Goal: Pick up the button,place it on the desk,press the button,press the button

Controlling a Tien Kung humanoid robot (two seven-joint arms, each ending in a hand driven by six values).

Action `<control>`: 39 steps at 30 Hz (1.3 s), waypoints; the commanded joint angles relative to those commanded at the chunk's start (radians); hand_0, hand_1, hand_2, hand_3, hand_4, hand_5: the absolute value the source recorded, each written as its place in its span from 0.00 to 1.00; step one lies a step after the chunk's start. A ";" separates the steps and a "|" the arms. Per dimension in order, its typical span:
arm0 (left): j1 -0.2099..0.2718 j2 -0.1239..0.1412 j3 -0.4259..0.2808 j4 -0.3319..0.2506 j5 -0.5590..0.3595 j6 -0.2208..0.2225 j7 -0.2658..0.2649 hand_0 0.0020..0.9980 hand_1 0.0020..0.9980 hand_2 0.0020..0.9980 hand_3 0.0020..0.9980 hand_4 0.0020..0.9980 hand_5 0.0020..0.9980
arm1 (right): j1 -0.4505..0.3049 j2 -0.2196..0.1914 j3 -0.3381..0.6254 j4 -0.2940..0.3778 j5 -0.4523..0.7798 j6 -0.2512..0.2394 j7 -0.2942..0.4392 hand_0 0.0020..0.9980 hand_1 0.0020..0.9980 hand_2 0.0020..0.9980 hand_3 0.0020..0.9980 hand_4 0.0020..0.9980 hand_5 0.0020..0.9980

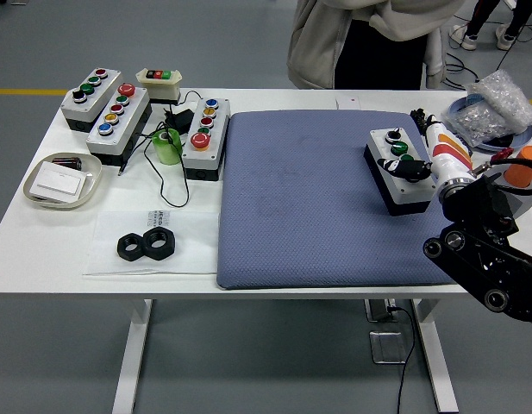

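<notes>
A grey button box [397, 184] with a black knob, green buttons and a red button lies at the right side of the blue mat [300, 198]. My right hand [402, 166] has come in from the right and rests on top of the box, over its nearer buttons, hiding the red one. Behind it follow the white wrist [445, 155] and the black arm [485, 250]. The hand points nearly level. My left arm is out of the picture.
Three more button boxes [119, 116] and a small cream switch box [158, 79] stand at the back left, with a green tape roll [168, 147], a tray [34, 191] and two black nuts [147, 246]. A plastic bag [498, 103] and an orange object [526, 164] lie at the right edge. A person [369, 43] stands behind the table.
</notes>
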 joint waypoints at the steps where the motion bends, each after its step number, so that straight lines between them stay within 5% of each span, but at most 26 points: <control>1: 0.000 0.000 0.000 0.000 0.000 0.000 0.000 0.76 0.80 0.87 0.79 0.56 1.00 | 0.003 0.005 -0.003 -0.007 0.005 0.001 -0.001 1.00 0.91 0.99 1.00 0.98 0.30; 25: 0.000 0.001 -0.015 0.000 0.028 0.003 0.008 0.76 0.79 0.87 0.79 0.56 1.00 | 0.111 0.119 -0.077 -0.356 0.082 0.069 -0.058 0.96 0.86 0.96 0.99 0.98 0.30; 26: 0.001 0.001 -0.016 0.000 0.031 0.003 0.009 0.76 0.79 0.87 0.79 0.56 1.00 | 0.111 0.119 -0.078 -0.361 0.080 0.067 -0.064 0.83 0.70 0.79 0.90 0.95 0.26; 31: 0.001 0.001 -0.021 0.000 0.038 0.002 0.011 0.76 0.79 0.87 0.79 0.56 1.00 | 0.113 0.114 -0.092 -0.367 0.075 0.084 -0.088 0.83 0.70 0.79 0.90 0.95 0.26; 32: 0.001 0.001 -0.022 0.001 0.039 0.002 0.011 0.76 0.79 0.87 0.79 0.56 1.00 | 0.113 0.113 -0.094 -0.366 0.073 0.085 -0.091 0.59 0.51 0.59 0.79 0.86 0.11; 37: 0.003 0.001 -0.028 0.002 0.049 0.002 0.014 0.76 0.79 0.87 0.79 0.56 1.00 | 0.108 0.101 -0.110 -0.350 0.040 0.090 -0.108 0.59 0.51 0.59 0.79 0.86 0.11; 38: 0.003 0.001 -0.029 0.002 0.050 0.002 0.015 0.76 0.79 0.87 0.79 0.56 1.00 | 0.107 0.098 -0.111 -0.344 0.031 0.088 -0.111 0.44 0.38 0.48 0.68 0.85 0.11; 39: 0.003 0.001 -0.029 0.002 0.051 0.002 0.015 0.76 0.79 0.87 0.79 0.56 1.00 | 0.107 0.097 -0.112 -0.343 0.029 0.087 -0.112 0.44 0.38 0.48 0.68 0.85 0.11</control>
